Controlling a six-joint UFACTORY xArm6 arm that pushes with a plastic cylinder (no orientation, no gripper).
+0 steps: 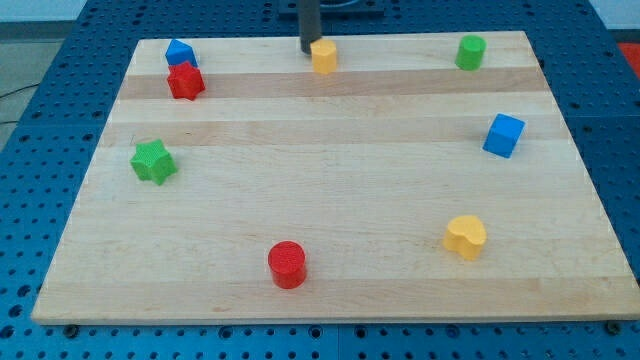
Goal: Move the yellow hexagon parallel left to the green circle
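One yellow hexagon [324, 56] sits top centre, my tip [309, 51] (a bare rod) touching its left; green circle [470, 52] top right, board [330, 180] between them bare.

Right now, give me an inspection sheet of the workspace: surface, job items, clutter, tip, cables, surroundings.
Surface: wooden board, flat, light planks, resting on a blue perforated table.
Job's things: yellow hexagon at the view's top centre; green circle at the view's top right, roughly level with it.
Clutter: blue block touching red star at top left; green star at left; red cylinder at bottom centre; yellow heart at bottom right; blue cube at right.
Tip: my tip sits against the yellow hexagon's left side.
Cables: a thin dark line crosses the grey area beyond the table at the view's far left, possibly a cable.
Surroundings: a grey area beyond the table at upper left, something red at the upper right edge.
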